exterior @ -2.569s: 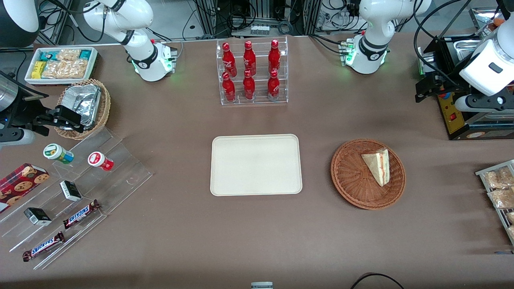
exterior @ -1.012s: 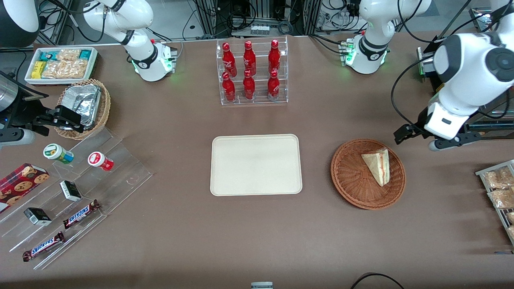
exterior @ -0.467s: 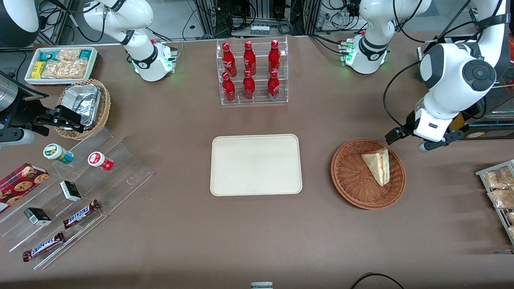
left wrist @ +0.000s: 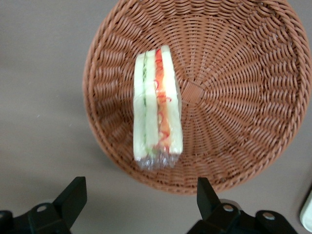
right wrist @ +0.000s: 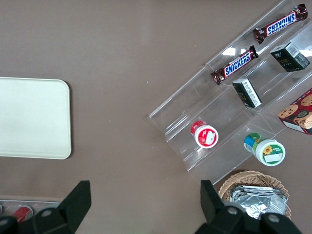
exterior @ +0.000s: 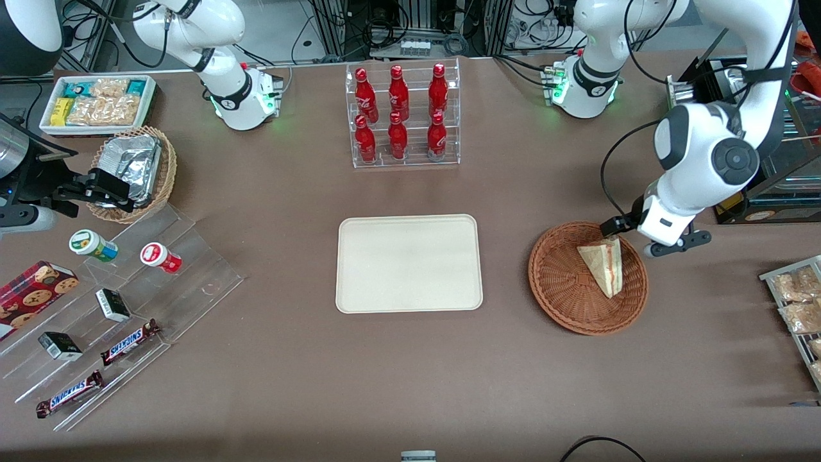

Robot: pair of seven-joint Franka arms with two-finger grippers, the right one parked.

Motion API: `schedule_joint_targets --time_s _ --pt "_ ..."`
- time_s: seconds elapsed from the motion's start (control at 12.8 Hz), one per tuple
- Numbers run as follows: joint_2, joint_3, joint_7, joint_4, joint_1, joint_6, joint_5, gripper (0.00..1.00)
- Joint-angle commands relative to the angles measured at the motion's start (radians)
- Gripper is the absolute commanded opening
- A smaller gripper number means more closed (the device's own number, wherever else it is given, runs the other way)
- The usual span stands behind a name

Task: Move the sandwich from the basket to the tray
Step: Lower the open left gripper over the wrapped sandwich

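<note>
the flat cream-white rectangular tray (exterior: 409, 264) waits bare at the picture's middle. right of it, the round reddish-brown wicker basket (exterior: 564, 289) holds the wrapped triangle sandwich (exterior: 604, 264) — the left gripper (left wrist: 141, 197) hangs above its rim, fingers spread wide, likely ready to grab.

We see the basket (left wrist: 234, 97) as rough reddish-brown woven wicker | sandwich (left wrist: 157, 112) in glossy clear wrap | tray (exterior: 408, 263) matt, smooth, cream | worktop (exterior: 410, 372) matt brown | gripper (left wrist: 141, 202) over the basket's rim, spread fingers (left wrist: 73, 197) matt black plastic
</note>
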Motion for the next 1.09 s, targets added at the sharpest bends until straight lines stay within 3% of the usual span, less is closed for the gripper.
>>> schedule_joint_targets --time_s 0.0,0.7,0.78,0.86,1.01 --pt "0.048 -0.006 0.021 -0.007 0.005 0.082 0.005 1.00" --pt "0.132 -0.006 -0.014 -0.048 0.011 0.260 -0.014 0.96" --pt "0.132 -0.006 -0.034 -0.070 0.011 0.291 -0.012 0.90" --pt "0.131 -0.006 -0.054 -0.084 0.011 0.306 -0.012 0.75" --pt "0.125 -0.006 -0.067 -0.090 0.010 0.306 -0.012 0.26"
